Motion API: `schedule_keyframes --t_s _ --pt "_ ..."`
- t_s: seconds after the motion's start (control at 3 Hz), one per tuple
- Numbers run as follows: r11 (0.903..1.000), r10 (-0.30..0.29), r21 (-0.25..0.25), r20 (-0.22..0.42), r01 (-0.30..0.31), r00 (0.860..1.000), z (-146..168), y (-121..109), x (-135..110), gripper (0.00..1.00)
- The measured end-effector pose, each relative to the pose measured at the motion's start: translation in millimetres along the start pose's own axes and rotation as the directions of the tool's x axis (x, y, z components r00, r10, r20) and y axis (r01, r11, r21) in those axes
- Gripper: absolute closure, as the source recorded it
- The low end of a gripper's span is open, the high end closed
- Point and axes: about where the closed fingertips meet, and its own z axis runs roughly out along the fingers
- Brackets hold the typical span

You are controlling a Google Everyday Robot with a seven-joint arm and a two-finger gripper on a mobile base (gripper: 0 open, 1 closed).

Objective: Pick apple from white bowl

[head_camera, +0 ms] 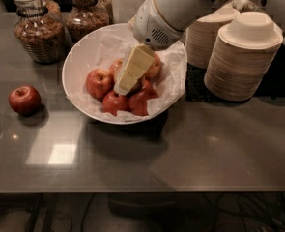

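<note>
- The apple [117,70] lies in the middle of the white bowl [79,57], mostly covered by the gripper; only its left edge shows.
- The gripper [125,83] points down over that apple, tip low among the fruit; I cannot tell whether it is open or closed.
- Red apples [99,82] crowd around it on crumpled white paper [173,66].
- The bowl sits toward the far edge of the tabletop [180,153].
- A lone red apple [24,99] rests near the left edge.
- Two glass jars [39,28] stand at the far left corner.
- Stacked paper bowls [242,57] stand near the far right corner.
</note>
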Motion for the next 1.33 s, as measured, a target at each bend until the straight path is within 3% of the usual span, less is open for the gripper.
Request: schedule_keyframes --t_s 0.67,1.0,1.33 --pt "0.9923 0.123 0.000 -0.057 -0.124 0.991 38.8 6.0 31.0 0.00" --pt "0.9898 0.142 -0.003 -0.090 -0.143 0.986 48.2 11.6 37.9 0.00" --pt "0.9898 0.142 -0.003 -0.090 -0.143 0.986 48.2 11.6 37.9 0.19"
